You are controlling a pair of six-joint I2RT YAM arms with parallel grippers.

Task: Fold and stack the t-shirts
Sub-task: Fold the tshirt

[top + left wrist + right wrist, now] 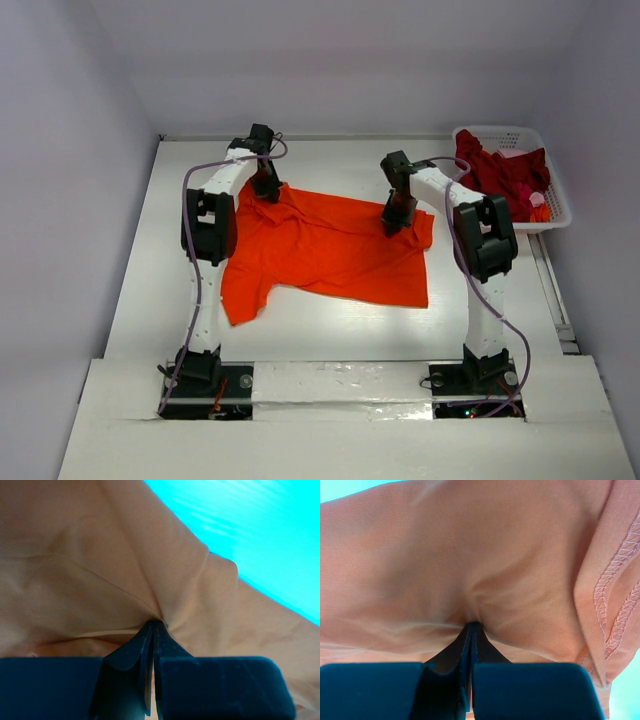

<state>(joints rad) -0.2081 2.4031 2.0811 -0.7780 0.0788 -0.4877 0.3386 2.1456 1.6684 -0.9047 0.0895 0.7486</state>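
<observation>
Across the middle of the bench (330, 335): orange shirt (330, 250), spread wide but rumpled, one sleeve trailing toward the near left. At its far left corner, left hand (266, 188), closed tight on a pinch of the cloth, creases fanning out from the tips in the wrist view. At the far right edge, right hand (398, 215), likewise clamped on a pinch of orange cloth, a stitched hem just to the right of it in its wrist view. Off at the far right corner, white basket (560, 205), holding red shirt (498, 175) in a heap, well apart from the orange one.
</observation>
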